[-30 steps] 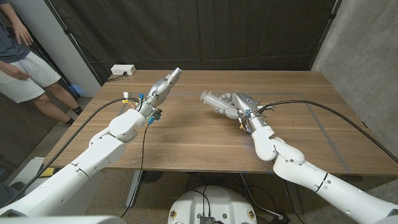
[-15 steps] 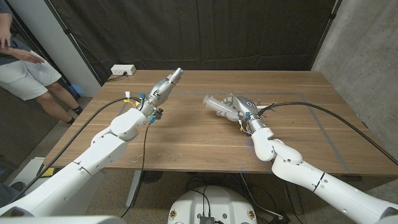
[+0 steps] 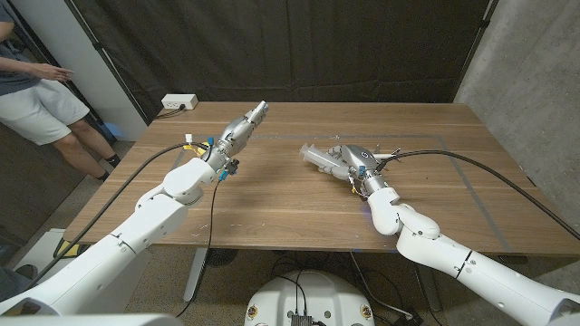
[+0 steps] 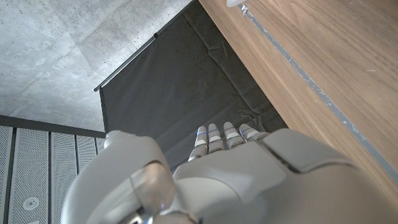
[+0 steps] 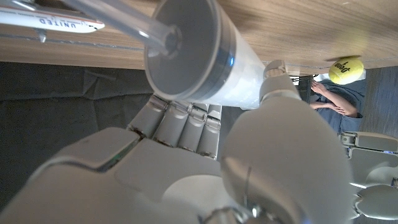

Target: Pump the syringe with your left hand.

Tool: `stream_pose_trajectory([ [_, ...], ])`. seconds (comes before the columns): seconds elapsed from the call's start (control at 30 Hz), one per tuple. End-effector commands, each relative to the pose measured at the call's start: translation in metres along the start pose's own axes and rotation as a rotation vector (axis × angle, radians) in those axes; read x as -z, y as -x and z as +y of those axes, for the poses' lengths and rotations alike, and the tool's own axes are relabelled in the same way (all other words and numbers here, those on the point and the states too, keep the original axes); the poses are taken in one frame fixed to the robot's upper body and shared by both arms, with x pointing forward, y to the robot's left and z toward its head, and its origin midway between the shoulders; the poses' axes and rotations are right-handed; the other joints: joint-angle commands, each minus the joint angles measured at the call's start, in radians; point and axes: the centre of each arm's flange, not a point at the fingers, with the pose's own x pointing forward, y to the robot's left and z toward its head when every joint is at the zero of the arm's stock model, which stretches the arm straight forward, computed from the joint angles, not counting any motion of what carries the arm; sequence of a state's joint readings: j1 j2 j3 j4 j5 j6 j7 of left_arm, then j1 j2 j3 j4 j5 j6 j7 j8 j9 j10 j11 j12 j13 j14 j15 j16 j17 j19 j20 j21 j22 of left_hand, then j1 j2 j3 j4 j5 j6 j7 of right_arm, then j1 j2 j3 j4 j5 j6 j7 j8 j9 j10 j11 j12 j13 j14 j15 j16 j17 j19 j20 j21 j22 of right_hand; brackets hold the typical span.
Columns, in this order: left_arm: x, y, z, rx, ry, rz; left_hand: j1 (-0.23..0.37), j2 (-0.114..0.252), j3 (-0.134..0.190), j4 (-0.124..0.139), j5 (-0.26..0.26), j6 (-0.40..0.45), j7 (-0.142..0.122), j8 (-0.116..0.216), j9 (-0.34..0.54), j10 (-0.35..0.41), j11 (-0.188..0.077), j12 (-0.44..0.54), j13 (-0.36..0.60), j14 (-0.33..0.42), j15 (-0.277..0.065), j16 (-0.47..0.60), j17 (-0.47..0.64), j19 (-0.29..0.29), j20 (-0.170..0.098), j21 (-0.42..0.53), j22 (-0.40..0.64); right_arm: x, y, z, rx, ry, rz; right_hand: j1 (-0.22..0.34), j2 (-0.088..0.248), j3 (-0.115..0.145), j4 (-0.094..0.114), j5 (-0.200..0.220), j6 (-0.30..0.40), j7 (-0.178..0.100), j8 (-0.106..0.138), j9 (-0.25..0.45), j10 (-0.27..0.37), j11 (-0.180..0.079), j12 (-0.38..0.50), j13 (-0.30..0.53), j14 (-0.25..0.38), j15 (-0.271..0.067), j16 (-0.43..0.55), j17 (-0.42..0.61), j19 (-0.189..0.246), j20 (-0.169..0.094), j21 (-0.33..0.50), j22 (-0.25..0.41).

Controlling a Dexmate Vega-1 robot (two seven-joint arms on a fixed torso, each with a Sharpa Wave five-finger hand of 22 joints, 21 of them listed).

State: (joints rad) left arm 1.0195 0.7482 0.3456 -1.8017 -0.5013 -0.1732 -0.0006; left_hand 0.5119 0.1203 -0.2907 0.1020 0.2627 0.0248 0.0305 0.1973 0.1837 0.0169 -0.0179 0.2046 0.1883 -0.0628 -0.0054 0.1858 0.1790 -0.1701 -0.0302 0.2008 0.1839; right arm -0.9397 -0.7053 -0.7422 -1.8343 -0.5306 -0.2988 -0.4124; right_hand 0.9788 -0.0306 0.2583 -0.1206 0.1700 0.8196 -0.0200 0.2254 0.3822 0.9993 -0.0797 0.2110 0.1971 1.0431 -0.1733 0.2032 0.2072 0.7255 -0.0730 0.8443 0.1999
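My right robot hand [image 3: 349, 159] is clamped round the syringe [image 3: 319, 157], held over the counter [image 3: 290, 204] w/ its plunger end aimed at my left robot hand [image 3: 237, 129] (fingers straight, holding nothing, well apart), prob. about to be set down.

One syringe [image 3: 319, 157], clear-barrelled, gripped in the right hand [image 3: 355, 160]. Two robot hands in all, the other being the left hand [image 3: 239, 128], holding nothing. One wooden table [image 3: 272, 204]. One white power strip [image 3: 178, 102] at the far left corner. One yellow tennis ball [image 5: 346, 69]. One model airplane [image 5: 50, 22]. One person [image 3: 32, 91] standing at the left edge.
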Motion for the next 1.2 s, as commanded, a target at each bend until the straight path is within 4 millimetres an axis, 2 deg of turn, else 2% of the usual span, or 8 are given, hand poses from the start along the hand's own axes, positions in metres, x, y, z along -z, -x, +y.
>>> stream_pose_trajectory([
  [0.03, 0.003, -0.001, -0.003, -0.012, 0.006, 0.014, 0.008, 0.004, -0.007, 0.001, -0.003, -0.006, 0.000, 0.000, 0.006, -0.007, 0.000, -0.002, 0.002, -0.006, 0.003, 0.001, 0.003, -0.037, -0.002, 0.003, 0.001, 0.007, -0.005, 0.002, -0.021, 0.001, 0.004, 0.181, 0.188, 0.013, 0.013, 0.006, 0.174, -0.164, 0.007, 0.002, 0.074, -0.083, 0.006, 0.006, -0.007, -0.057, 0.000, 0.002, -0.008, -0.141, 0.007, -0.001],
  [0.17, 0.003, -0.001, -0.003, -0.014, 0.000, 0.006, 0.011, 0.004, -0.007, 0.000, -0.003, -0.005, 0.006, 0.000, 0.006, -0.003, 0.006, 0.000, 0.002, -0.003, 0.004, 0.003, 0.003, -0.015, -0.033, 0.011, 0.001, 0.007, -0.006, 0.001, -0.026, 0.005, 0.006, 0.181, 0.188, 0.014, 0.011, 0.006, 0.175, -0.163, 0.006, 0.001, 0.074, -0.082, 0.006, 0.006, -0.008, -0.058, 0.001, 0.003, -0.009, -0.142, 0.009, -0.001],
  [0.27, 0.002, -0.001, -0.002, -0.014, 0.004, 0.005, 0.012, 0.004, -0.006, -0.001, -0.004, -0.004, 0.008, 0.001, 0.005, -0.001, 0.012, 0.001, 0.002, -0.001, 0.005, 0.003, 0.003, -0.008, -0.039, 0.013, 0.001, 0.008, -0.006, 0.003, -0.035, 0.003, 0.013, 0.182, 0.188, 0.015, 0.010, 0.006, 0.176, -0.163, 0.006, 0.000, 0.074, -0.083, 0.006, 0.006, -0.008, -0.059, 0.002, 0.003, -0.010, -0.141, 0.011, -0.002],
  [0.57, 0.006, -0.004, 0.000, -0.009, 0.013, 0.003, 0.014, 0.004, -0.006, -0.001, -0.004, -0.003, 0.008, 0.001, 0.005, -0.005, 0.006, -0.001, 0.002, -0.001, 0.007, 0.003, 0.003, -0.007, -0.037, 0.013, 0.000, 0.010, -0.007, 0.007, -0.046, 0.011, 0.025, 0.181, 0.186, 0.017, 0.007, 0.007, 0.176, -0.163, 0.005, -0.002, 0.075, -0.080, 0.007, 0.006, -0.012, -0.058, 0.004, 0.004, -0.014, -0.140, 0.014, -0.003],
  [1.2, -0.003, 0.000, -0.002, -0.025, 0.000, -0.026, 0.016, 0.004, -0.006, -0.001, -0.004, -0.003, 0.007, 0.001, 0.005, -0.005, 0.002, -0.001, 0.002, -0.005, 0.005, 0.001, 0.003, -0.017, -0.023, 0.007, 0.000, 0.019, -0.005, 0.008, -0.066, 0.067, 0.042, 0.174, 0.181, 0.017, 0.006, 0.009, 0.173, -0.164, 0.001, -0.006, 0.068, -0.087, 0.004, 0.006, -0.026, -0.056, 0.002, 0.004, -0.026, -0.139, 0.017, -0.006],
])
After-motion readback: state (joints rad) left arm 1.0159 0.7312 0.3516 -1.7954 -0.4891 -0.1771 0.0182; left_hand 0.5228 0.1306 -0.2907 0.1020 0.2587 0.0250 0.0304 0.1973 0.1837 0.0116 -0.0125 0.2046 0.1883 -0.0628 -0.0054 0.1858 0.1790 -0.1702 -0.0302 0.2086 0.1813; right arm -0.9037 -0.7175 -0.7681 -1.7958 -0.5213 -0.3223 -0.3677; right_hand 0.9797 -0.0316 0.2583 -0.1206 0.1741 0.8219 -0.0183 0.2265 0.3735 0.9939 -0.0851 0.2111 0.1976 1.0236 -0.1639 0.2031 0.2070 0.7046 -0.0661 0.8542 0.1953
